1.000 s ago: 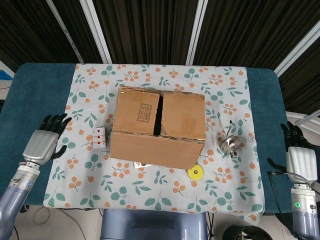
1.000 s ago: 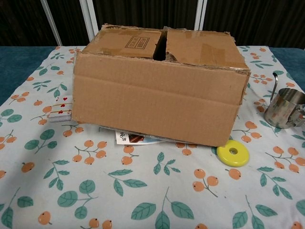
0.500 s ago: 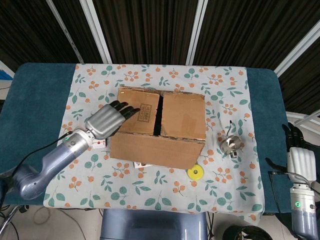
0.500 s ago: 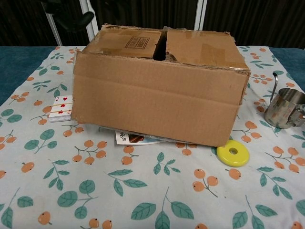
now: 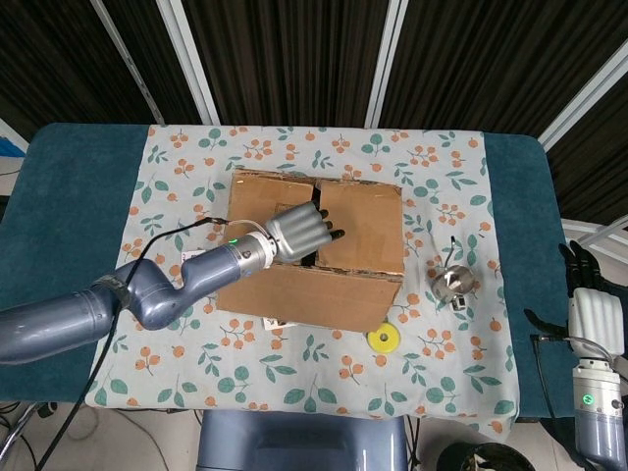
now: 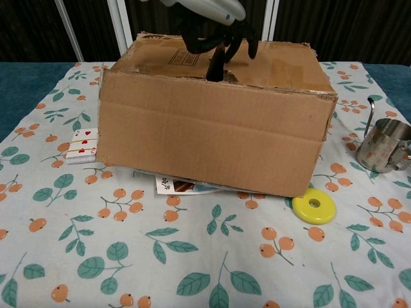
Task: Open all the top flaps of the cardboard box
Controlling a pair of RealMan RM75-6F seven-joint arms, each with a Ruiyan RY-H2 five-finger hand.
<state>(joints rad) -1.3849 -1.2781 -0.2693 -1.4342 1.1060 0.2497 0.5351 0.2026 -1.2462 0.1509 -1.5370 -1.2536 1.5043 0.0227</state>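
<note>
A brown cardboard box (image 5: 348, 235) (image 6: 212, 128) stands in the middle of the flowered cloth, its two top flaps lying flat with a dark slit between them. My left hand (image 5: 297, 232) (image 6: 212, 25) hovers over the slit, palm down, dark fingertips reaching toward the gap near the front edge. It holds nothing. Whether the fingers touch the cardboard is unclear. My right hand (image 5: 592, 312) hangs off the table's right edge, fingers apart and pointing up, far from the box.
A deck of playing cards (image 6: 82, 146) lies left of the box. A steel pitcher (image 5: 451, 280) (image 6: 384, 146) stands to its right, a yellow ring (image 5: 384, 340) (image 6: 314, 205) in front. A printed sheet (image 6: 183, 186) sticks out from under the box.
My left arm swung from the table's left side up and over the box, ending with the hand above the centre slit. The right hand stayed put.
</note>
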